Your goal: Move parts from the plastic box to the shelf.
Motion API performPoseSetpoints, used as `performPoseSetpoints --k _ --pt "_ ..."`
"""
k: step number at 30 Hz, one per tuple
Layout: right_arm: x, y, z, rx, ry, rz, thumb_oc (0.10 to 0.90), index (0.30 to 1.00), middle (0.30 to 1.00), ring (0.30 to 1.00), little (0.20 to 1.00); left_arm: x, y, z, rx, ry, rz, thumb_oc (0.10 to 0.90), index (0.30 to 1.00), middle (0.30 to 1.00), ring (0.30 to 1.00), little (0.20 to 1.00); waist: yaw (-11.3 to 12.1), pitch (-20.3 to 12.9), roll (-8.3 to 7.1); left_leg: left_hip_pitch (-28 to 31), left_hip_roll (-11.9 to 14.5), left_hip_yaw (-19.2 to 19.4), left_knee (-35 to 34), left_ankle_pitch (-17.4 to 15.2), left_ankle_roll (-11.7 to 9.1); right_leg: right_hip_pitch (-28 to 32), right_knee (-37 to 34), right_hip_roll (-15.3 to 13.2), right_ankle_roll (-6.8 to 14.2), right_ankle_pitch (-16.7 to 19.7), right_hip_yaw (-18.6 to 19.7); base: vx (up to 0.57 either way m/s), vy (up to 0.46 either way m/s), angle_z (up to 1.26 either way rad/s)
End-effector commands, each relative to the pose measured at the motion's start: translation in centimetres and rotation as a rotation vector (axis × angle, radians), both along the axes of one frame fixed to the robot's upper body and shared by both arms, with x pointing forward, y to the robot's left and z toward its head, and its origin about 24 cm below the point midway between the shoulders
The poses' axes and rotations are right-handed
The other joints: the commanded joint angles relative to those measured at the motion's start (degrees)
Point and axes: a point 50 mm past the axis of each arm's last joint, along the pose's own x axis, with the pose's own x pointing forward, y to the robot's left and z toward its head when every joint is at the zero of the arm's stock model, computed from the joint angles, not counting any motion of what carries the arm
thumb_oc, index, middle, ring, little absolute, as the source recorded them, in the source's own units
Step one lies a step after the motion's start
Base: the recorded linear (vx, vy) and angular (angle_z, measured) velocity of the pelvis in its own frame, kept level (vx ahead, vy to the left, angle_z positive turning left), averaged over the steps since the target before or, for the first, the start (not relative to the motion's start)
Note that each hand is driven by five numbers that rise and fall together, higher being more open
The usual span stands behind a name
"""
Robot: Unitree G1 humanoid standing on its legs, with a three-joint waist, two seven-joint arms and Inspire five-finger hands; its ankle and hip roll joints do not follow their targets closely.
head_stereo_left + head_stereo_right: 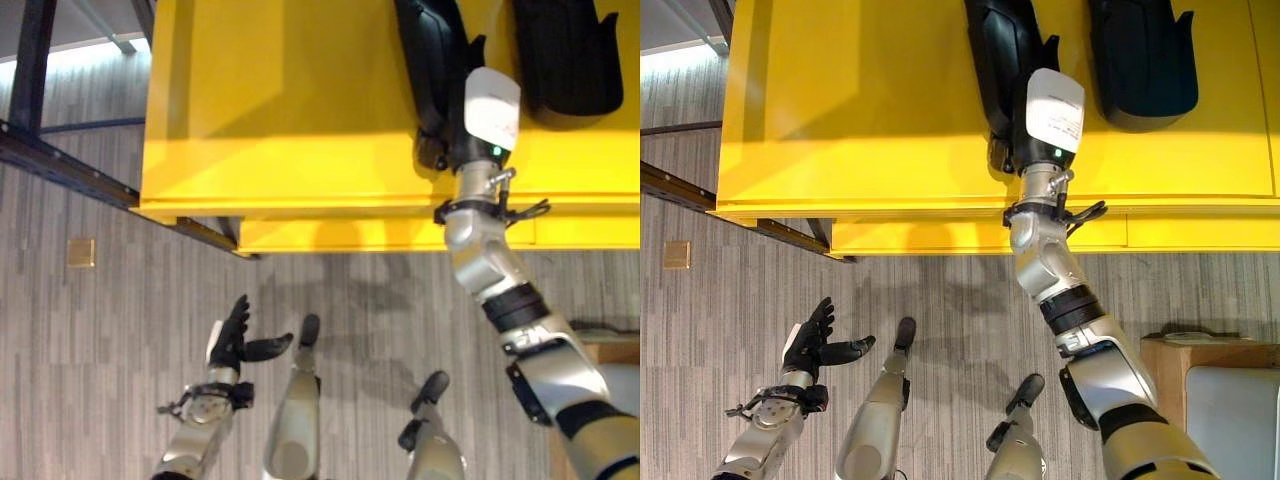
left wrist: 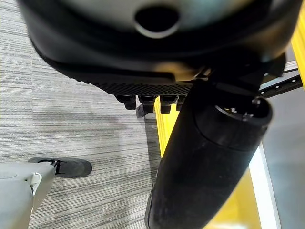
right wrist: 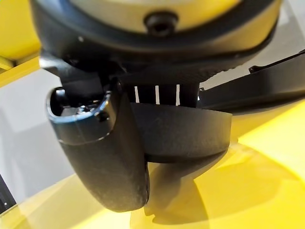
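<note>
On the yellow shelf [image 1: 300,110] ahead of me lie two black parts side by side. My right hand [image 1: 1012,140] reaches over the shelf's front edge onto the nearer black part [image 1: 1002,50]; my right wrist camera shows the thumb and fingers curled around its rounded end, which rests on the yellow surface. The second black part [image 1: 1142,60] lies just beside it, untouched. My left hand [image 1: 235,340] hangs low over the grey carpet [image 1: 100,330], fingers relaxed and apart, holding nothing.

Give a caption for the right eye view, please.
Right hand grips a black part on the yellow shelf; left hand hangs open.
</note>
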Motion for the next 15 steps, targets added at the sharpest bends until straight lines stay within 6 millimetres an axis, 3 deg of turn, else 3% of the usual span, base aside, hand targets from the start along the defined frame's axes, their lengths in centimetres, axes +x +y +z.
performPoseSetpoints --k 1,15 --pt "-1.4 0.1 5.6 0.012 -0.271 0.023 0.400 0.300 0.300 0.300 0.300 0.7 -0.4 2.3 0.016 -0.141 -0.024 0.900 1.000 1.000 1.000 1.000 0.37 -1.32 2.05 5.17 -3.04 4.32 -2.67 -2.43 6.32 -1.91 9.33 -1.77 0.59 -0.98 2.76 0.00 0.000 0.00" --pt "-2.1 2.7 6.0 -0.069 -0.277 0.133 0.400 0.300 0.300 0.300 0.300 0.7 -0.2 2.5 0.028 -0.144 -0.020 0.900 1.000 1.000 1.000 1.000 1.05 -1.55 1.77 5.11 -3.38 3.84 -2.93 -2.38 6.36 -1.39 9.02 -1.97 0.79 -0.62 2.14 0.00 0.000 0.00"
